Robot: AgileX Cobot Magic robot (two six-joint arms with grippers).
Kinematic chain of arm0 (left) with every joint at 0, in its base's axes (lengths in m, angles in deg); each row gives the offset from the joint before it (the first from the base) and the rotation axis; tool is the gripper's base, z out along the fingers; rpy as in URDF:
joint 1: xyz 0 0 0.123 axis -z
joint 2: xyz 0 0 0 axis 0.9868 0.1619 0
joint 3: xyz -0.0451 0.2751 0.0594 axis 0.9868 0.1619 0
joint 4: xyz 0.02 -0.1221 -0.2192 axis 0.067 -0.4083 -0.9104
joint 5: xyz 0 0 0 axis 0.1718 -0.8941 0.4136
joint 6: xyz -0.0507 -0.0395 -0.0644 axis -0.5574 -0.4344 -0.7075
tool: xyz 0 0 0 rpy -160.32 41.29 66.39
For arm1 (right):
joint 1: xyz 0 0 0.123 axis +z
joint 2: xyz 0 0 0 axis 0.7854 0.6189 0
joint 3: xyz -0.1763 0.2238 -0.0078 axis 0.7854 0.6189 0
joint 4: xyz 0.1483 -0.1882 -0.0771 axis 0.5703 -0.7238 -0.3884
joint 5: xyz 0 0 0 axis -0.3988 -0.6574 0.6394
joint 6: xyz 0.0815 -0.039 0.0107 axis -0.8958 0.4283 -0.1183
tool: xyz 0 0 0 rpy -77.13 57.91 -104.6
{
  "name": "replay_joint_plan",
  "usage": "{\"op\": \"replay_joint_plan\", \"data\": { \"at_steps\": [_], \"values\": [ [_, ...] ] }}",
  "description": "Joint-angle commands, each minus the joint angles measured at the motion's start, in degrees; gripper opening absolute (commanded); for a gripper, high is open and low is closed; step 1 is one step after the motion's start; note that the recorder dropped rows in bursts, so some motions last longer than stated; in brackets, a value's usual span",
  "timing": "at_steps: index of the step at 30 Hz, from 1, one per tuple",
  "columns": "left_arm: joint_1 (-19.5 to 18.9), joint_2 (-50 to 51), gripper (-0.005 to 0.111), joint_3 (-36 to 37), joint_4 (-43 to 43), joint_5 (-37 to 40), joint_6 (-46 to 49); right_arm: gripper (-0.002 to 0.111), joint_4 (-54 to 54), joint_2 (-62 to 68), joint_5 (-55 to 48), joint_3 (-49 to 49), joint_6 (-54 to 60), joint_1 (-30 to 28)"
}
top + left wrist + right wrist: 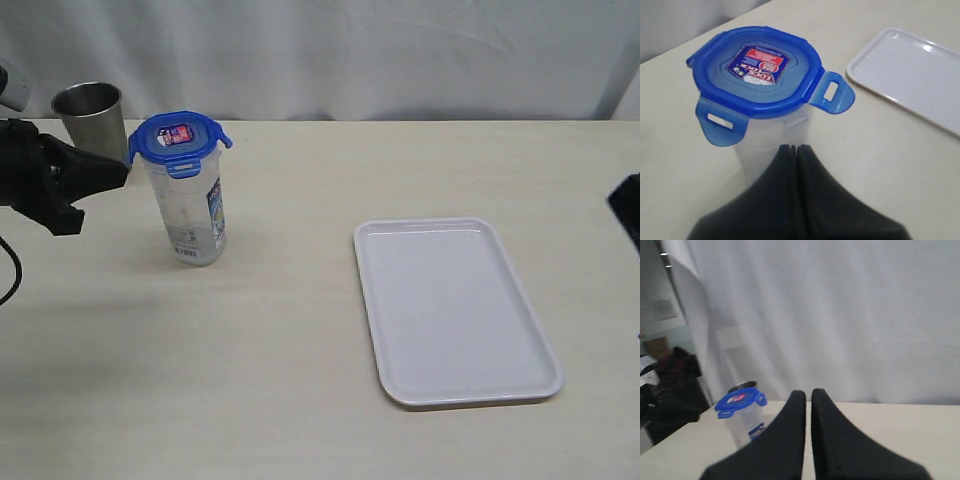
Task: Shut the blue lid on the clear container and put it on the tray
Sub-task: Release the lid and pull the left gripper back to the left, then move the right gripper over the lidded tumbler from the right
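The clear container (pixel 192 215) stands upright on the table, left of centre. The blue lid (pixel 178 141) rests on its top with at least two locking tabs sticking outward. In the left wrist view the blue lid (pixel 757 70) fills the middle, and the clear container (pixel 767 145) shows below it. My left gripper (pixel 120 172) is shut, its tip just left of the container near lid height, holding nothing. In its own view the left gripper (pixel 796 148) tip sits close to the container wall. The tray (pixel 452 305) lies flat at the right. My right gripper (pixel 807 392) is shut and holds nothing, far from the container (pixel 746 422).
A grey steel cup (pixel 90 118) stands behind and left of the container, close to my left arm. A white curtain (pixel 330 50) closes off the back of the table. A corner of the tray (pixel 912 70) shows in the left wrist view.
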State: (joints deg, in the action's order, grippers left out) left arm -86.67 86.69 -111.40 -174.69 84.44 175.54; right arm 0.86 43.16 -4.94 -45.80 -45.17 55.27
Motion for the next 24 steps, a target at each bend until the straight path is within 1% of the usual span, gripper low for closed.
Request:
{"op": "replay_joint_plan", "data": {
  "at_steps": [1,2,3,6,8,12,16,18,24],
  "values": [
    [0.0,3.1,0.0,-0.4,-2.9,0.0,2.1,0.004,-2.4,13.4,10.1,-2.2,1.4,-0.1],
    [0.0,4.4,0.0,-0.4,-5.4,0.4,4.1,0.004,-2.4,17.2,10.9,-3.1,2.9,-0.1],
    [0.0,5.0,0.0,-0.4,-7.0,0.1,4.1,0.004,-2.4,19.7,12.1,-3.6,3.6,-0.1],
    [0.0,6.0,0.0,-1.6,-7.5,-3.5,4.1,0.004,-2.3,25.5,18.2,-4.0,6.0,-0.1],
    [0.0,6.7,0.0,-3.0,-7.7,-2.9,4.1,0.004,-1.3,27.4,19.0,-4.1,7.3,-0.1],
    [0.0,8.6,0.0,-4.3,-7.8,-1.7,4.1,0.004,-0.9,28.6,19.8,-4.1,8.2,-0.1],
    [0.0,9.7,0.0,-4.3,-8.0,-3.1,4.1,0.004,-0.9,28.6,19.8,-4.1,8.4,-0.1],
    [0.0,9.8,0.0,-4.3,-9.4,-4.7,4.1,0.004,-0.9,28.6,19.8,-4.1,8.6,-0.1],
    [0.0,9.8,0.0,-5.0,-11.0,-4.7,4.1,0.004,-2.1,28.8,18.9,-4.6,8.0,-0.1]
  ]
}}
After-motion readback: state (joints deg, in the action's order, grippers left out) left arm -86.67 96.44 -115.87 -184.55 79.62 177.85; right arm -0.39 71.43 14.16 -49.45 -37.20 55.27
